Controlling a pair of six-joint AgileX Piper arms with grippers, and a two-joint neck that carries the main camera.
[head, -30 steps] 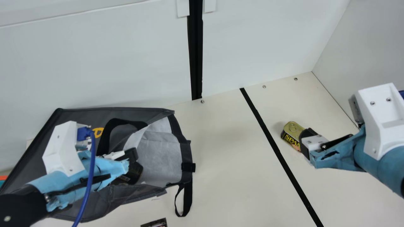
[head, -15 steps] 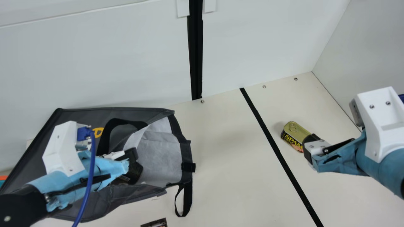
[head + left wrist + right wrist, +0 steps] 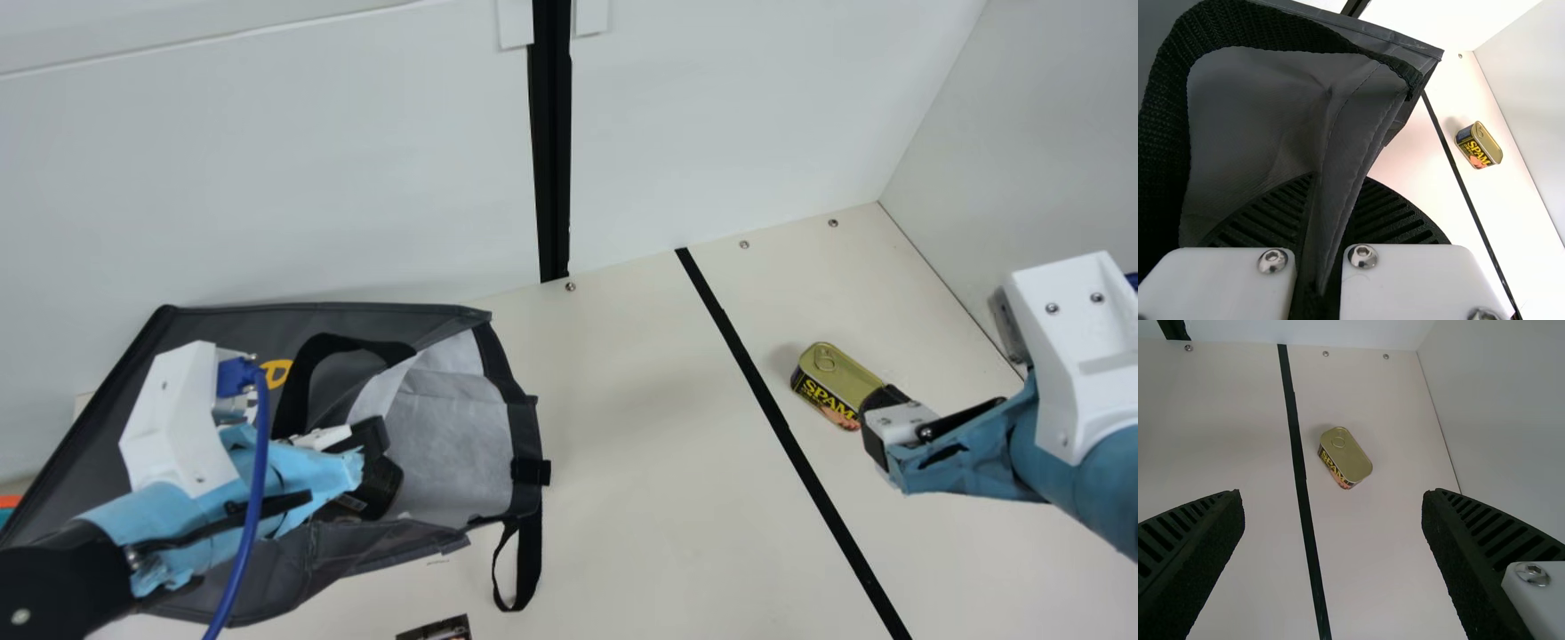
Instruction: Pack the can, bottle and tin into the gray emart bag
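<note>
The gray bag (image 3: 222,333) lies on its side at the left, its pale-lined mouth facing right. My left gripper (image 3: 382,455) is at that mouth; in the left wrist view the left gripper (image 3: 1321,233) is shut on a fold of the bag (image 3: 1345,153). The yellow-topped tin (image 3: 836,378) rests on the table at the right. High above the table and short of the tin is my right gripper (image 3: 880,413), overlapping its near end only in the main view. From the right wrist, the right gripper (image 3: 1333,495) stands wide open, with the tin (image 3: 1348,457) beyond its fingertips.
A black strip (image 3: 778,418) crosses the table between bag and tin. A small dark printed item (image 3: 437,629) shows at the bottom edge. The bag's strap (image 3: 524,560) hangs off its mouth onto the table. White walls (image 3: 1049,133) stand behind and at the right.
My right gripper has drawn back from the tin, toward the right and slightly down in the main view, baring more of the tin's top and label. The left arm and bag have stayed put.
</note>
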